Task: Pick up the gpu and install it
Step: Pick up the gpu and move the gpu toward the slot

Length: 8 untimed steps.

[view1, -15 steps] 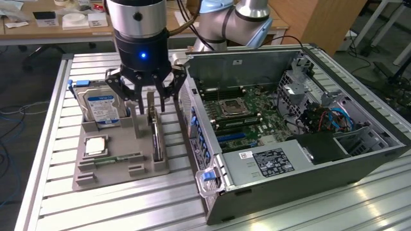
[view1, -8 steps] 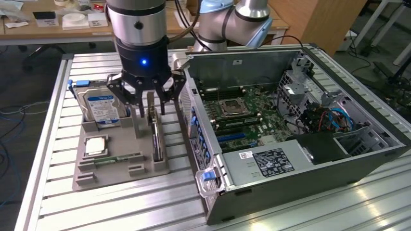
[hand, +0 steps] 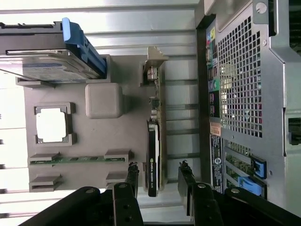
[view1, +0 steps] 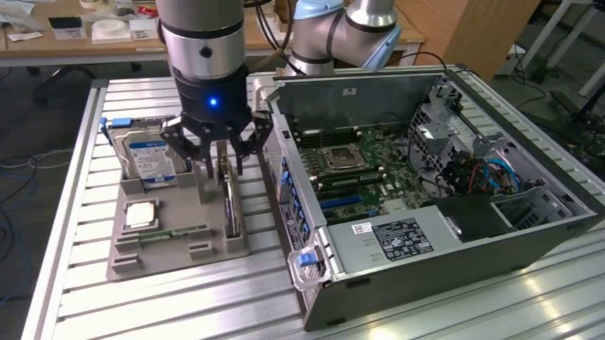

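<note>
The gpu (view1: pixel 229 205) is a thin flat card with a dark board. It has a black cooler (hand: pixel 153 157) on one face and a silver metal bracket (hand: pixel 155 61) at one end. It stands upright on its long edge in a slot of the grey holder (view1: pixel 161 251). In the exterior view it is at the holder's 3 o'clock side, and at 9 o'clock from the open computer case (view1: pixel 426 283).

Arm (view1: pixel 345 28) bends over from behind; wrist (view1: pixel 201 39) hangs vertical, tool end pointing straight down, blue light lit on its black housing. Gripper (view1: pixel 219 166) part open, black fingers (hand: pixel 132 181) moderately apart, tips lowest.
</note>
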Available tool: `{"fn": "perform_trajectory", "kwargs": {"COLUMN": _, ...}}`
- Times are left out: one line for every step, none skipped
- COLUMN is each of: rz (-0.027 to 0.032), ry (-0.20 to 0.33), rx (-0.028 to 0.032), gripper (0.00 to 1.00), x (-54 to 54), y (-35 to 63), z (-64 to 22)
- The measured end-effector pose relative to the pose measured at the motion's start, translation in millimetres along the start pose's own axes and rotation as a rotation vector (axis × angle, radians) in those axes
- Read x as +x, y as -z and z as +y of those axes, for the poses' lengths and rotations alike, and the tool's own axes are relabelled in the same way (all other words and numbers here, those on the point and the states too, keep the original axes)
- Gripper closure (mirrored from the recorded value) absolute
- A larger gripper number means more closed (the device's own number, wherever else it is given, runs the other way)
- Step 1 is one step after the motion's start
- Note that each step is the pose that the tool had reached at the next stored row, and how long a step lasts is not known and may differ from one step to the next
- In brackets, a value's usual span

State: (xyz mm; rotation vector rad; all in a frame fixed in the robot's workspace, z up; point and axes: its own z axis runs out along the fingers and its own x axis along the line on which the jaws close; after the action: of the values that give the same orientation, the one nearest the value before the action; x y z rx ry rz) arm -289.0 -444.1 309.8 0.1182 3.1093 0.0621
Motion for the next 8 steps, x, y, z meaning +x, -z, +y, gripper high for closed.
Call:
{"fn": "perform_trajectory", "kwargs": {"rz": 0.0000, "ry": 0.000, "rx": 0.0000, "gripper": 0.53, "x": 0.1, "y": -1.9, "z": 0.2}}
{"fn": "perform_trajectory", "kwargs": {"rz": 0.0000, "ry": 0.000, "rx": -0.0001, "gripper": 0.53, "x": 0.2, "y": -3.6, "z": 0.3}}
{"fn": "perform_trajectory", "kwargs": {"rz": 0.0000, "ry": 0.000, "rx": 0.0000, "gripper": 0.53, "x": 0.3, "y": -5.5, "z": 0.5}}
{"fn": "perform_trajectory", "kwargs": {"rz": 0.0000, "ry": 0.000, "rx": -0.0001, "gripper": 0.53, "x": 0.4, "y": -7.3, "z": 0.5}}
{"fn": "perform_trajectory", "kwargs": {"rz": -0.0001, "ry": 0.000, "rx": -0.0001, "gripper": 0.53, "x": 0.5, "y": -9.1, "z": 0.6}}
{"fn": "perform_trajectory", "kwargs": {"rz": 0.0000, "ry": 0.000, "rx": -0.0001, "gripper": 0.53, "x": 0.6, "y": -11.0, "z": 0.7}}
{"fn": "perform_trajectory", "kwargs": {"rz": 0.0000, "ry": 0.000, "rx": 0.0000, "gripper": 0.53, "x": 0.7, "y": -12.8, "z": 0.8}}
{"fn": "perform_trajectory", "kwargs": {"rz": 0.0000, "ry": 0.000, "rx": -0.0001, "gripper": 0.53, "x": 0.8, "y": -14.6, "z": 1.0}}
